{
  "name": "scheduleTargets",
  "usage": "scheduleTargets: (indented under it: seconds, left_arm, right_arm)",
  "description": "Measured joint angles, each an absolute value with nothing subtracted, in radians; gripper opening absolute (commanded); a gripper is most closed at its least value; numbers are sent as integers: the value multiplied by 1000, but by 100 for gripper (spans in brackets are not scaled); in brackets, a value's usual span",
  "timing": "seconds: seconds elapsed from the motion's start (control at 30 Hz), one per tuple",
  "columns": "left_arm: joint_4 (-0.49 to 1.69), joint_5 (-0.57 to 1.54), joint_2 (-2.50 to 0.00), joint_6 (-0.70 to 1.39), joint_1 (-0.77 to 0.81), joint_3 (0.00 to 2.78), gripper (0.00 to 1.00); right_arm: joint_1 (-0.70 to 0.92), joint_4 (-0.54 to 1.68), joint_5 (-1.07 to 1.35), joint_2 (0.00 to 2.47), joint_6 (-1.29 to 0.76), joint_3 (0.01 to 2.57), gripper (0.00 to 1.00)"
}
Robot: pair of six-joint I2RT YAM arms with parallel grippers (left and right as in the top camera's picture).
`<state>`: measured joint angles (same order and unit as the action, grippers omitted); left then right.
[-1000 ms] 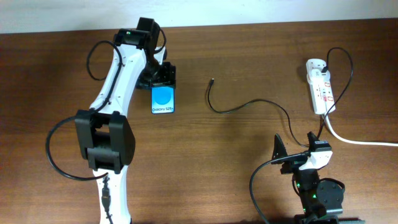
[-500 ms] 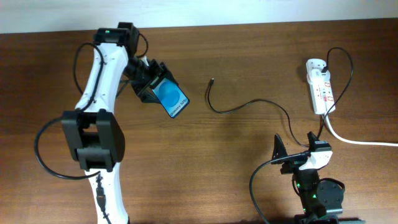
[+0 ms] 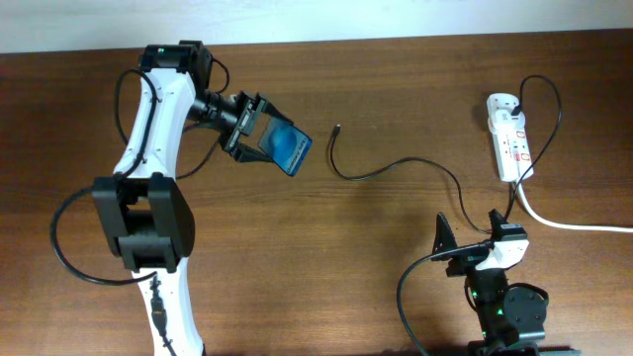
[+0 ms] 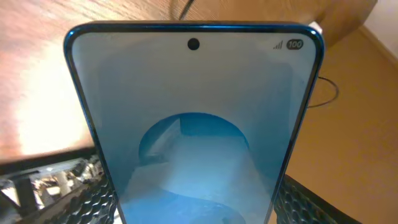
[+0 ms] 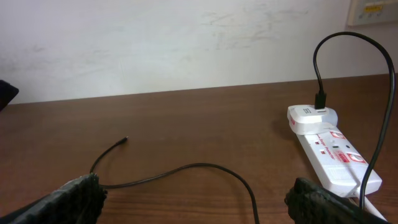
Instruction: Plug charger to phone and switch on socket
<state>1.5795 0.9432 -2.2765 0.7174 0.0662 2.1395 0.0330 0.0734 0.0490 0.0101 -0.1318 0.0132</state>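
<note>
My left gripper (image 3: pixel 255 127) is shut on the phone (image 3: pixel 287 148), a blue-framed handset with a blue screen, and holds it tilted above the table, left of the charger's plug tip (image 3: pixel 338 128). In the left wrist view the phone (image 4: pixel 193 112) fills the frame between the fingers (image 4: pixel 194 214). The charger (image 3: pixel 396 166) is a thin black cable curling across the table to the socket (image 3: pixel 509 138), a white power strip at the right. My right gripper (image 3: pixel 469 229) is open and empty near the front edge. Its wrist view shows the fingers (image 5: pixel 199 205), the charger (image 5: pixel 186 168) and the socket (image 5: pixel 333 152).
A thick white cord (image 3: pixel 569 223) runs from the socket off the right edge. A white adapter (image 5: pixel 311 117) sits plugged into the socket's far end. A pale wall (image 5: pixel 186 43) stands behind the table's far edge.
My left gripper has lifted the phone off the table, turned it and carried it right toward the charger's tip. The right arm, cable and socket have not moved.
</note>
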Motion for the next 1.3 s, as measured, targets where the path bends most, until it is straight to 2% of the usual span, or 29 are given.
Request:
scheduleTargets:
  seconds: [0.43,0.93,1.13,1.3]
  left_arm:
    - [1658,1183,-2276,806,66,2140,0]
    - [1683,1233,-2276,809,66,2140,0]
    - [1683,1235,-2276,809,66,2140,0]
    - [1684,1235,-2276,809,66,2140,0]
  right_arm:
    - [33,73,49,10,-132,13,98]
    - [33,73,49,10,-134,13,98]
    - [33,82,54,25,-297,16,98]
    - [33,210,73,134,-323,136,98]
